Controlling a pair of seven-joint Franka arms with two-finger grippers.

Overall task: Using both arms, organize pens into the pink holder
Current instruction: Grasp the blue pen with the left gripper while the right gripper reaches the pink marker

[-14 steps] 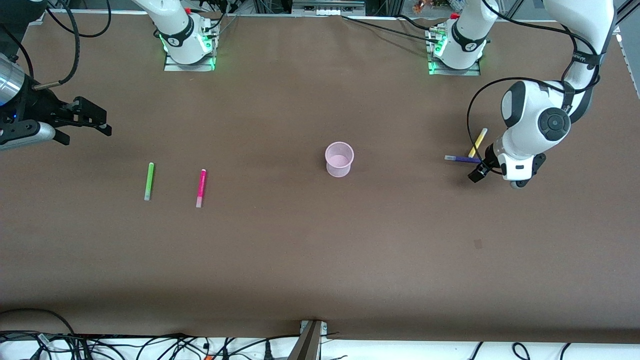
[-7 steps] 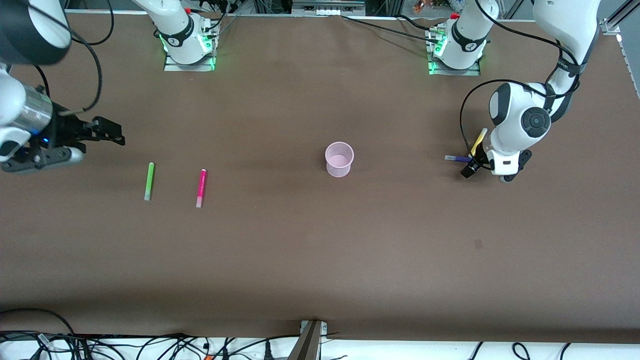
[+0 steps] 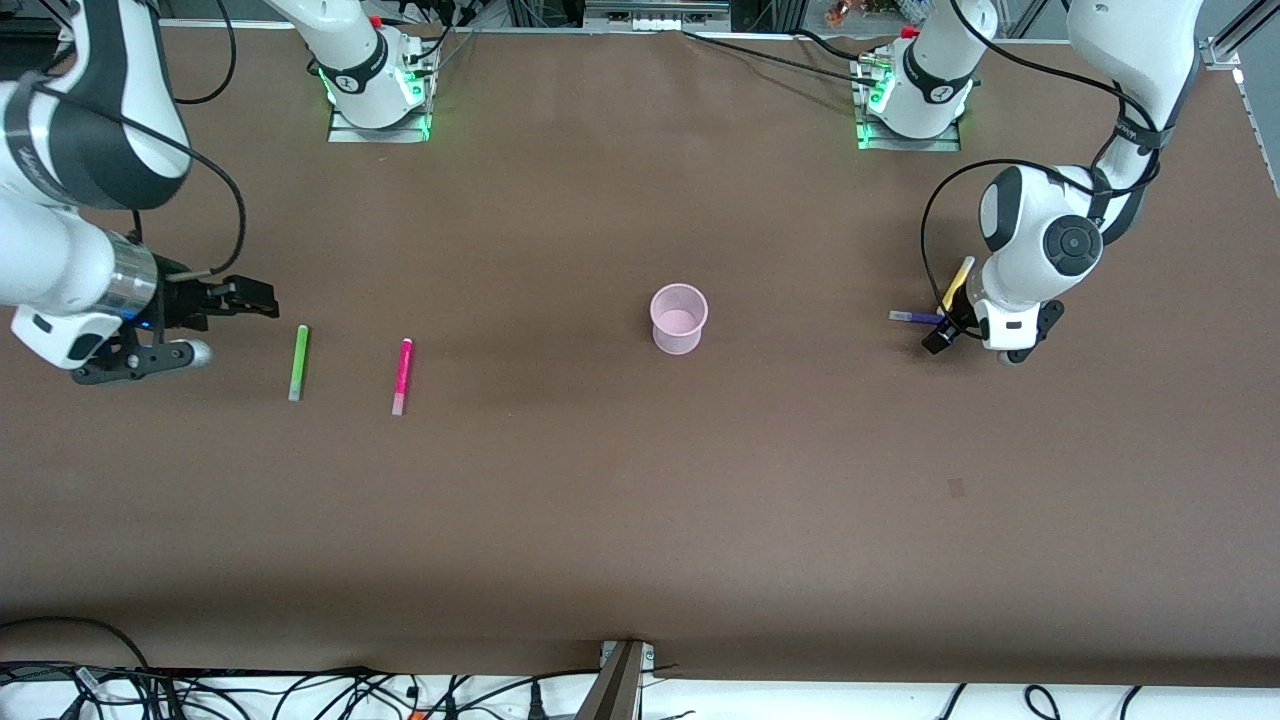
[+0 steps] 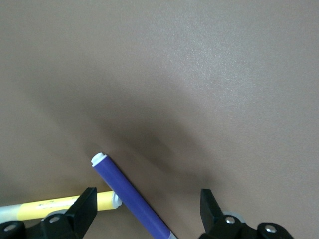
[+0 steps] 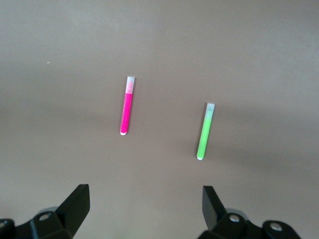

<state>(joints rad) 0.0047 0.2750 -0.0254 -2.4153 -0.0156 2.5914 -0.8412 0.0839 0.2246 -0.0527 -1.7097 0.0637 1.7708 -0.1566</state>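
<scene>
Down at the right arm's end of the bench (image 3: 640,520), the magenta pen (image 3: 402,376) and the light green pen (image 3: 298,362) lie flat, side by side and apart, pale ends pointing toward the front camera. The green one sits closest to the right claw (image 3: 262,300), the magenta one a little farther from it toward the middle. That right claw hangs high above the bench beside the green pen's upper end, not touching it. In the right wrist view both fingers (image 5: 75,204) are spread wide, with the magenta pen (image 5: 126,105) and green pen (image 5: 205,131) ahead of them and nothing held between them.

In the middle stands the pink holder (image 3: 679,318), upright, mouth up, nothing inside. It is well apart from both claws, roughly midway between the two pairs of pens.

Over at the left arm's end, the left claw (image 3: 942,336) is low over the dark purple pen (image 3: 914,317). The left wrist view shows its fingers (image 4: 85,208) spread, straddling the purple pen (image 4: 130,197) without gripping it; the pen's pale end pokes out ahead of the claw. The yellow pen (image 3: 957,282) lies slanted, its lower end right at the claw, and in the wrist view the yellow pen (image 4: 60,205) meets the purple one just beside one finger.
</scene>
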